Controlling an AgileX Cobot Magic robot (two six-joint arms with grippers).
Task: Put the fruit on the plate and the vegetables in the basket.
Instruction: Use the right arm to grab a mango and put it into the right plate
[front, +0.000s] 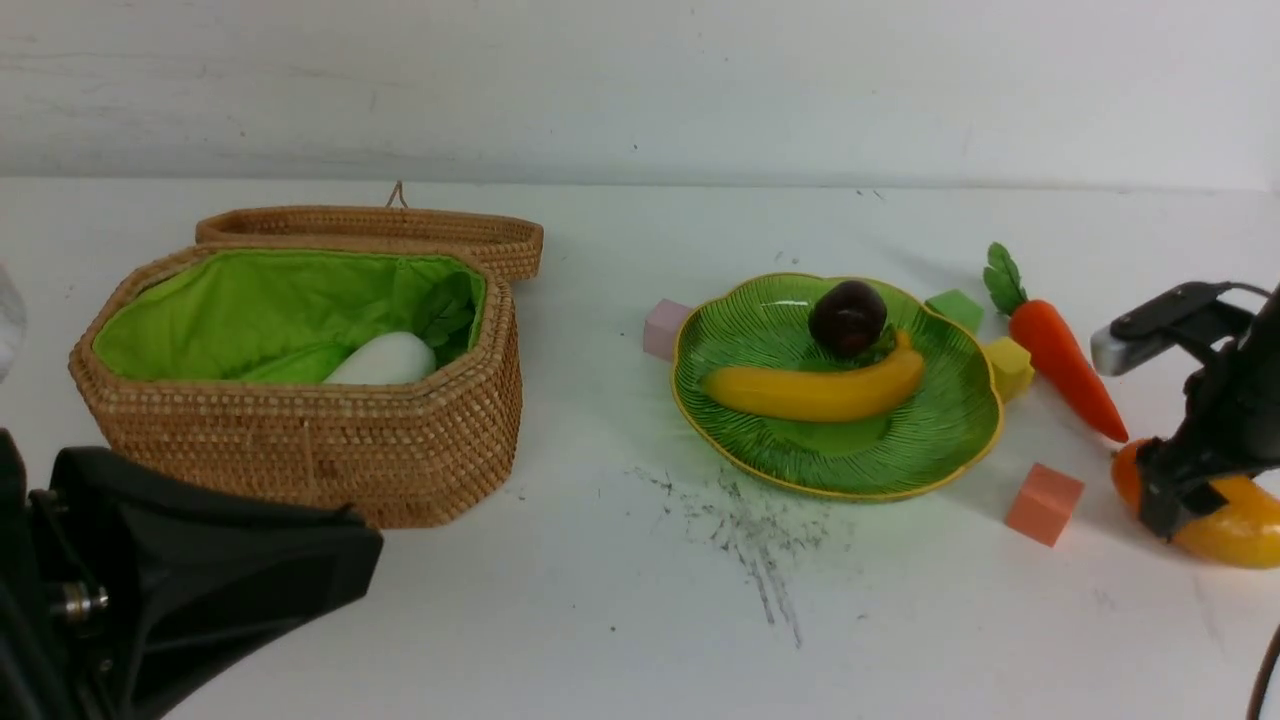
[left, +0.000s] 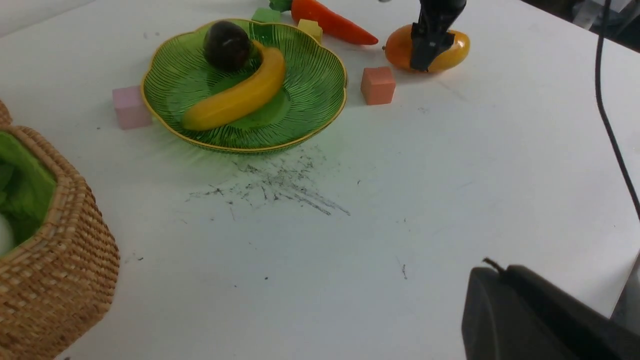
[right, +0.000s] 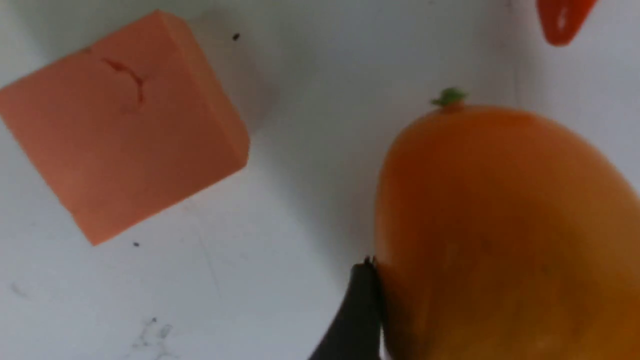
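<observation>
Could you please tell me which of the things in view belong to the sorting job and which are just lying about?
Job: curved yellow banana, round dark purple mangosteen, glossy orange-yellow mango, orange carrot with green top, fat white radish, green leaf-shaped plate, woven tan wicker basket.
Lying about: small pink cube, green cube, yellow cube, salmon cube.

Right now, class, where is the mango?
In the front view, the mango lies on the table at the far right, right of the salmon cube and near the tip of the carrot, with the right fingers against it.
</observation>
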